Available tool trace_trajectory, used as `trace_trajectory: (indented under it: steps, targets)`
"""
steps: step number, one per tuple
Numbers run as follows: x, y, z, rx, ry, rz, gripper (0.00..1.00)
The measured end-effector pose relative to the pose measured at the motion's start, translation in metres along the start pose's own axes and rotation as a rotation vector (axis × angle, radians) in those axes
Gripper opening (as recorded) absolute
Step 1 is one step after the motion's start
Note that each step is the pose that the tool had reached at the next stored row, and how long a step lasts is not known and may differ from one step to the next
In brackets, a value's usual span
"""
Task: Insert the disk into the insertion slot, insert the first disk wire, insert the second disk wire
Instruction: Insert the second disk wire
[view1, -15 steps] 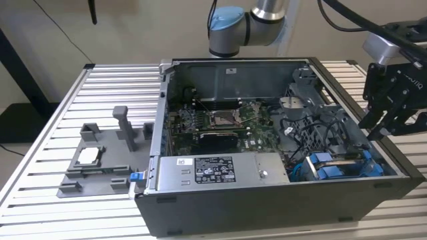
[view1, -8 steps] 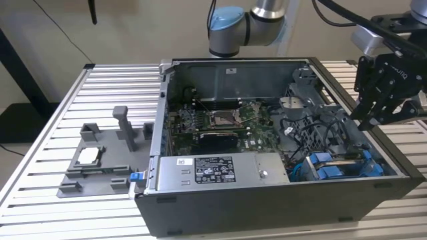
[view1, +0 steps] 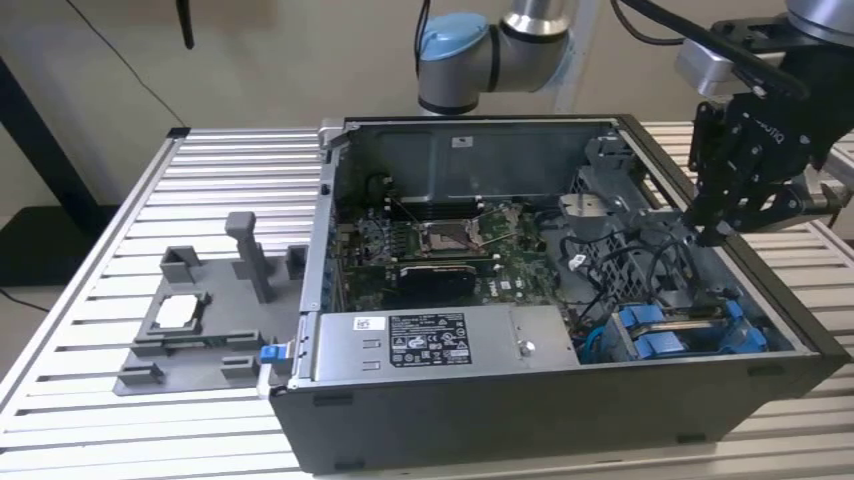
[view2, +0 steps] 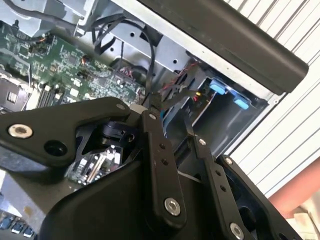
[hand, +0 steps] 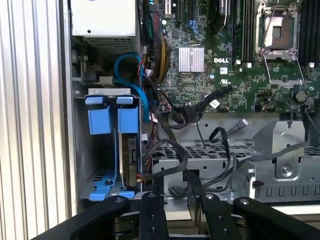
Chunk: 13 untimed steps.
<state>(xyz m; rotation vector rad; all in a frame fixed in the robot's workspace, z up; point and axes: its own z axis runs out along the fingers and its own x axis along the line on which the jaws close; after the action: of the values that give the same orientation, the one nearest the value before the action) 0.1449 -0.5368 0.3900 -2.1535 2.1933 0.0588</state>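
Insertion slot (hand: 107, 92) (maybe filled) beside wall (hand: 71, 150)

You are looking at a robotics lab bench: an opened computer case (view1: 534, 420) is lying on a ribbed aluminium table (view1: 80, 330), a grey plastic fixture (view1: 187, 340) is sitting beside it, and a robot arm (view1: 467, 50) is rising behind.

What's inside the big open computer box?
A green circuit board, a grey labelled power box, tangled black wires and a metal cage with blue tabs. The tabs and wires cover what lies deep in the cage.
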Motion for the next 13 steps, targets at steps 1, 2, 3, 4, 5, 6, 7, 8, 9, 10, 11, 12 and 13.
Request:
trace_trajectory:
  steps: [1,2,3,4,5,6,7,8,9,10,11,12,13]
  targets:
    - [0.0,0.003,-0.0002,0.0001,-0.0002,0.0,0.33]
    - [0.0001,0.0065,-0.0004,0.0,-0.0006,0.0,0.33]
    - [0.0001,0.0096,-0.0007,0.0,-0.0012,0.0,0.33]
    - [0.0002,0.013,-0.0012,0.0,-0.002,0.0,0.33]
    - [0.0002,0.0156,-0.0019,0.0,-0.0025,0.0,0.33]
    - [0.0002,0.0185,-0.0025,-0.0001,-0.0033,0.0,0.33]
    - [0.0002,0.0218,-0.003,-0.0001,-0.0041,0.0,0.33]
    - [0.0002,0.0249,-0.0037,-0.0001,-0.0045,0.0,0.33]
    - [0.0002,0.028,-0.0041,-0.0002,-0.0052,-0.001,0.33]
    - [0.0002,0.0311,-0.0044,-0.0002,-0.006,-0.001,0.33]
    - [0.0003,0.0339,-0.0047,-0.0003,-0.007,-0.002,0.33]
    - [0.0004,0.0357,-0.0047,-0.0005,-0.0085,-0.005,0.33]
    - [0.0004,0.0367,-0.0047,-0.0009,-0.0103,-0.01,0.33]
